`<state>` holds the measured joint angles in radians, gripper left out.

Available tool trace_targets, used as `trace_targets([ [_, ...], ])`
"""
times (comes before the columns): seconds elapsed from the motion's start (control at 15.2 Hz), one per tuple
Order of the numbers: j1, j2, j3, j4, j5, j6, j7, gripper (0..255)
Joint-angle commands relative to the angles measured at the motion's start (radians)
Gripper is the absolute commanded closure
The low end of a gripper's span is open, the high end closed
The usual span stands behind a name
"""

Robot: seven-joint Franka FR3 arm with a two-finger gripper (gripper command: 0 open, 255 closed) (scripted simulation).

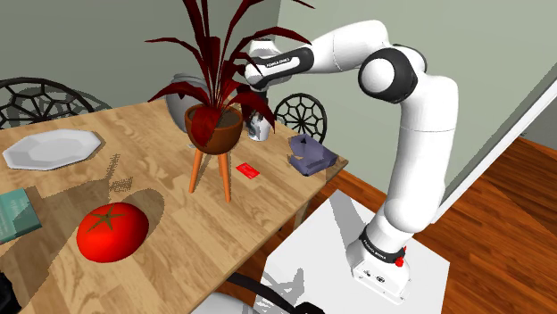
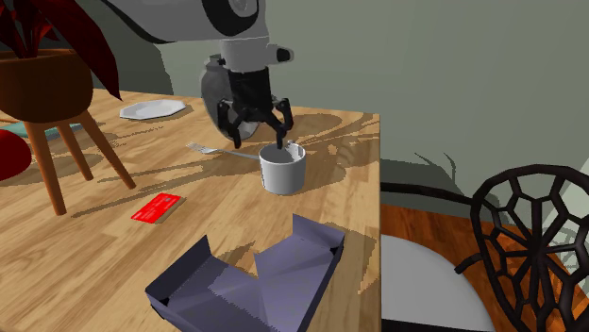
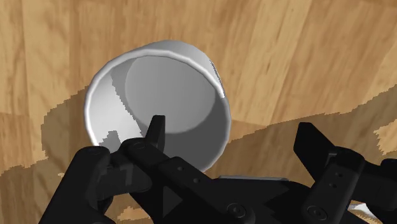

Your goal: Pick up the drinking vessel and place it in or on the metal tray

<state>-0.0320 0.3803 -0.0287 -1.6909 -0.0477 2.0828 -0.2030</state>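
The hand (image 2: 257, 141) hangs just above a plain white cup (image 2: 283, 171) that stands upright and empty on the wooden bench (image 2: 85, 255), near the bench's far edge. Its two black fingers (image 2: 280, 141) stand apart. In the wrist view one fingertip sits over the cup's (image 3: 159, 89) open mouth, just inside the rim, and the other lies outside over the bench, so the cup's near wall is between them; the hand (image 3: 234, 137) does not appear to grip it. The tray (image 2: 274, 292), a blue-grey open box with low walls, lies nearer the second exterior view's camera, apart from the cup, with nothing in it. A red card (image 2: 156, 208) lies flat between the tray and a potted plant (image 2: 42, 80) on wooden legs; no writing on it can be read. A fork (image 2: 208, 148) lies just beside the cup, and a white plate (image 2: 151, 108) sits beyond it. In the shoulder view, the arm's (image 1: 411, 134) forearm and base carry small lettering that is too small to read with confidence.
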Motion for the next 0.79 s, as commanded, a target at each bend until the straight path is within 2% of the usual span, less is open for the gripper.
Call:
trace_targets([
  [0.0,-0.002,0.021,0.0,0.003,0.0,0.018,-0.003,0],
  [0.33,-0.004,0.054,-0.001,-0.026,0.0,0.08,-0.003,0],
  [0.73,-0.004,0.054,-0.001,-0.026,0.0,0.08,-0.003,0],
])
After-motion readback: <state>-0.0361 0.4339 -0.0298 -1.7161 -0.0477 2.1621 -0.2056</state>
